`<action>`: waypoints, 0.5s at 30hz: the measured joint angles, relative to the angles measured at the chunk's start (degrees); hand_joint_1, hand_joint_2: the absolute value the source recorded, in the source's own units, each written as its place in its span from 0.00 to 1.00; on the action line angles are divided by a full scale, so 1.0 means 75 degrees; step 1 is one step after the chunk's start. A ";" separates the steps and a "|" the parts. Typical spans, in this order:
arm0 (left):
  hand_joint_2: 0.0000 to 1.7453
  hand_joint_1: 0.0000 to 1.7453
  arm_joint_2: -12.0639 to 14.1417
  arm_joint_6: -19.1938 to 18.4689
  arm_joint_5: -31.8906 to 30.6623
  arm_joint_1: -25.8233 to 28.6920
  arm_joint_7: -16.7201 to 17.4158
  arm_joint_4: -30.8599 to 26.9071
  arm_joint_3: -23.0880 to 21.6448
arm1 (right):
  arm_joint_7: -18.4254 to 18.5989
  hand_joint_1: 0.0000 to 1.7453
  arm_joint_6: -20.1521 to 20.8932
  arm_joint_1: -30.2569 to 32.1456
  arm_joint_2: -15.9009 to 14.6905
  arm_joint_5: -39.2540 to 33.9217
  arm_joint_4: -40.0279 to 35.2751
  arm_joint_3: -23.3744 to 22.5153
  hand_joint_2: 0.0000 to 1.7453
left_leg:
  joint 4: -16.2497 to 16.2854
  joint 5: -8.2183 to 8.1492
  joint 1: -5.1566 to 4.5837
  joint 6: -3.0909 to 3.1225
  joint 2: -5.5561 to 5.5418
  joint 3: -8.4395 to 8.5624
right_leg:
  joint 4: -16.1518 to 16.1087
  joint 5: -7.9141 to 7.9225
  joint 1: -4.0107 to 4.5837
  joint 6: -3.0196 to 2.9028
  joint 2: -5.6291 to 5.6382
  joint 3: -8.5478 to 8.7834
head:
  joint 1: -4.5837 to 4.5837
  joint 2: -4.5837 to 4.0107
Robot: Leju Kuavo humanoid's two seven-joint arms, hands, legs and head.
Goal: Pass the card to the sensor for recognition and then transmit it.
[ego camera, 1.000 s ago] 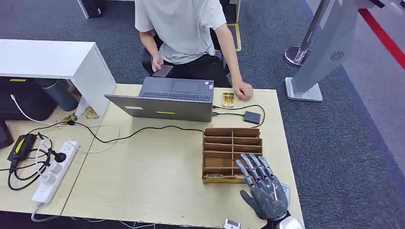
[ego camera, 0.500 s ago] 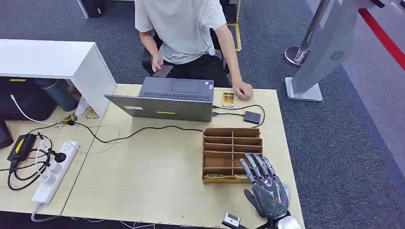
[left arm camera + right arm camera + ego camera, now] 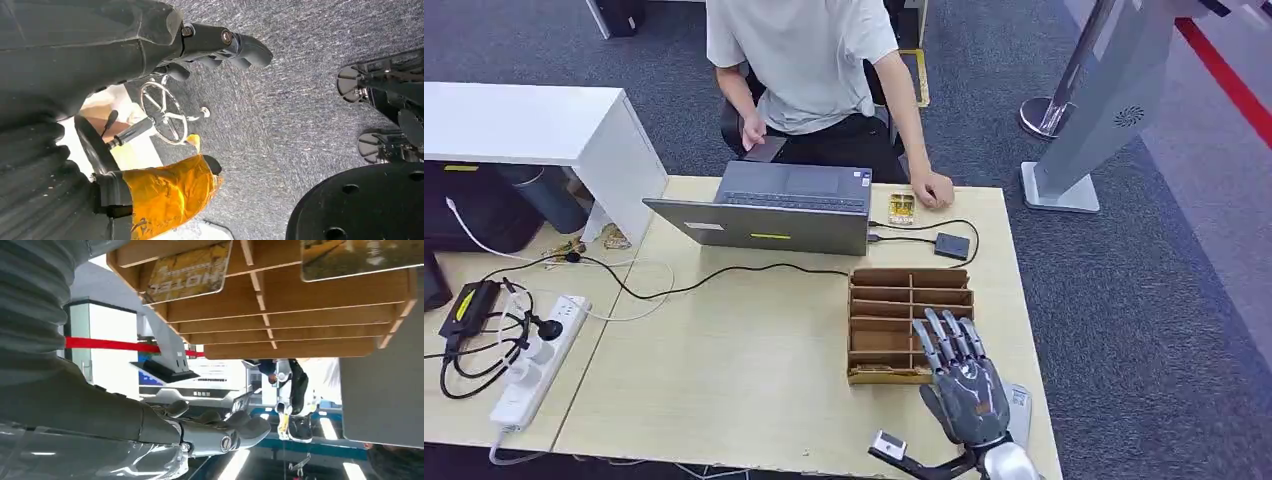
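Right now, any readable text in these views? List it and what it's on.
"HOTEL": yellow card in the wooden organizer, right wrist view, shown upside down; smaller print above it blurred.
Second card: print too blurred.
Laptop stickers, card on the desk: too small.

One laptop, one wooden organizer, one power strip, one person, at least three cards.
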 joint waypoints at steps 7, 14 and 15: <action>1.00 0.00 0.0020 -0.0009 0.0000 -0.0045 0.0073 0.0000 -0.0009 | -0.0306 0.00 0.0038 -0.0360 0.0000 -0.0298 0.0289 0.0061 1.00 | 0.0001 0.0001 -0.0001 -0.0001 0.0013 0.0003 | -0.0001 0.0008 0.0000 -0.0010 0.0008 -0.0009 | -0.0003 0.0000; 1.00 0.00 0.0044 0.0044 0.0000 -0.0047 0.0015 0.0000 -0.0009 | -0.0052 0.00 0.0003 -0.0173 -0.0035 -0.0099 0.0361 0.0061 1.00 | 0.0001 0.0003 0.0000 -0.0005 0.0003 0.0002 | 0.0000 0.0006 0.0003 -0.0011 0.0004 -0.0001 | 0.0000 0.0000; 1.00 0.00 0.0041 0.0035 -0.0003 -0.0053 0.0015 0.0000 -0.0009 | 0.0009 0.00 0.0003 -0.0165 -0.0055 -0.0099 0.0379 0.0061 1.00 | 0.0001 0.0003 0.0000 -0.0005 0.0001 0.0002 | -0.0001 0.0006 0.0003 -0.0011 0.0004 -0.0002 | 0.0000 0.0000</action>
